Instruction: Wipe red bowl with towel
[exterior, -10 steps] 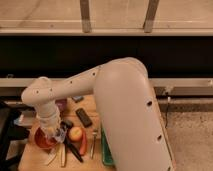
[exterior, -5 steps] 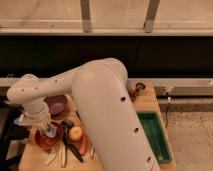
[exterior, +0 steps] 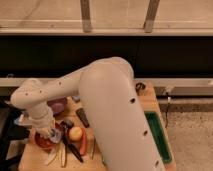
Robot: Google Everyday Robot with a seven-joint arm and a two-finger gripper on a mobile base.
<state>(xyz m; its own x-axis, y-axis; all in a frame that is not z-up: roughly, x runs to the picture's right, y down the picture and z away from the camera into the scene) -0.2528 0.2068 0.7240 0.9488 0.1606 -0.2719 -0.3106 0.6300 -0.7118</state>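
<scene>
The red bowl (exterior: 46, 140) sits at the left of the wooden table (exterior: 150, 102), partly covered by my arm. My gripper (exterior: 51, 133) hangs over the bowl's inside, with a pale cloth, the towel (exterior: 53, 134), at its tip against the bowl. The big white arm (exterior: 107, 105) fills the middle of the view and hides much of the table.
A purple bowl (exterior: 56, 106) stands behind the red one. An apple (exterior: 75, 133), a dark remote-like object (exterior: 82, 117), a red pepper-like item (exterior: 83, 145) and cutlery (exterior: 70, 147) lie to the right. A green tray (exterior: 159, 135) is at the right edge.
The arm has moved only a little. The gripper stays over the red bowl, shifted slightly.
</scene>
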